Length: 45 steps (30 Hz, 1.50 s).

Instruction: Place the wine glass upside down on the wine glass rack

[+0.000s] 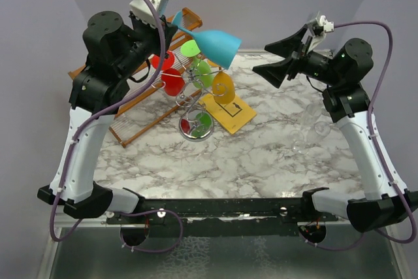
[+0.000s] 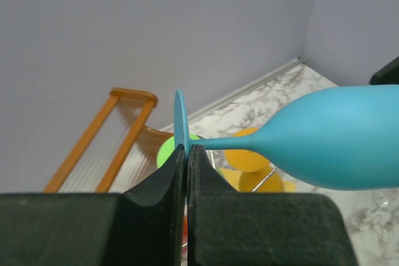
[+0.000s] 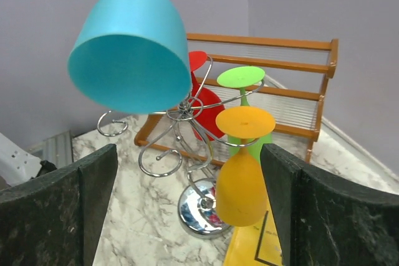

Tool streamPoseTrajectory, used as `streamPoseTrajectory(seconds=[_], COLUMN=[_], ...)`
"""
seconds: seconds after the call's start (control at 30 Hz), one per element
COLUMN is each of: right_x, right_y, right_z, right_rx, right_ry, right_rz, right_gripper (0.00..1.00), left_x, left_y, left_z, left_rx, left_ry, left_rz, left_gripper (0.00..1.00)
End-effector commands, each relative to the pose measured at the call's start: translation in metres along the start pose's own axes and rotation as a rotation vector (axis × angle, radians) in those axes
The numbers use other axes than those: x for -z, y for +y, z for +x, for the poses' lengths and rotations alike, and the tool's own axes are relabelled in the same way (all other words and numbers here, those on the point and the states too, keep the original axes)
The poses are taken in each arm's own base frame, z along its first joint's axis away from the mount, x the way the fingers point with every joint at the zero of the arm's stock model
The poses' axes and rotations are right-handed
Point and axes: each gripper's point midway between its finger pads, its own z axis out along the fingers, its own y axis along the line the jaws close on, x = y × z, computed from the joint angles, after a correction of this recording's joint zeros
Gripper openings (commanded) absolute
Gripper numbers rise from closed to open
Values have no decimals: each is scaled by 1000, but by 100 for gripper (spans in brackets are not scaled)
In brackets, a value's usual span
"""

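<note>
While aloft, left gripper [image 2: 187, 151] on glass [image 2: 336, 138]

The turquoise wine glass [image 1: 219, 45] hovers just above the silver wire tree rack [image 1: 196, 125], tipped nearly sideways, mouth slanting down; the rack stands upright on its shiny round base.

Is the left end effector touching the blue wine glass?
Touching. The left wrist view shows the left end effector shut on the round foot of the blue wine glass.
</note>
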Motion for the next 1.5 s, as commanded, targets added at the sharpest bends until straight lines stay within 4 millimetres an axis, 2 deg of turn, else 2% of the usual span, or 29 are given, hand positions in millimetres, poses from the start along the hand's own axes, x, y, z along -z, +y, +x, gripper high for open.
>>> streamPoseTrajectory(seconds=[0.0,0.17,0.23,0.37,0.47,0.57,0.73,0.9,1.1,1.37,1.47], right_x=[12,18,23,33,40,47,58,66,71,71,71], right_y=[1,-4,-4,-5,-4,2,32,46,49,50,52], right_z=[-18,-16,-11,5,24,51,98,120,126,128,129], right_rx=[142,240,308,432,504,538,517,493,500,490,484], right_ry=[8,46,67,124,189,256,292,293,298,299,297], right_rz=[68,102,99,101,66,-4,-192,-261,-258,-259,-268], right_gripper=[98,100,99,100,100,100,100,100,100,100,100], left_x=[41,81,98,129,142,154,177,190,181,137,121], left_y=[29,50,55,65,52,36,23,12,6,14,17], left_z=[-40,-73,-79,-88,-85,-77,-48,-29,6,87,107], left_rx=[-177,-376,-479,-562,-639,-723,-893,-955,-967,-973,-987], left_ry=[-76,-105,-94,-73,-54,-37,60,96,181,380,416], left_rz=[-151,-274,-298,-369,-289,-183,-56,36,145,308,348], left_gripper=[0,0,0,0,0,0,0,0,0,0,0])
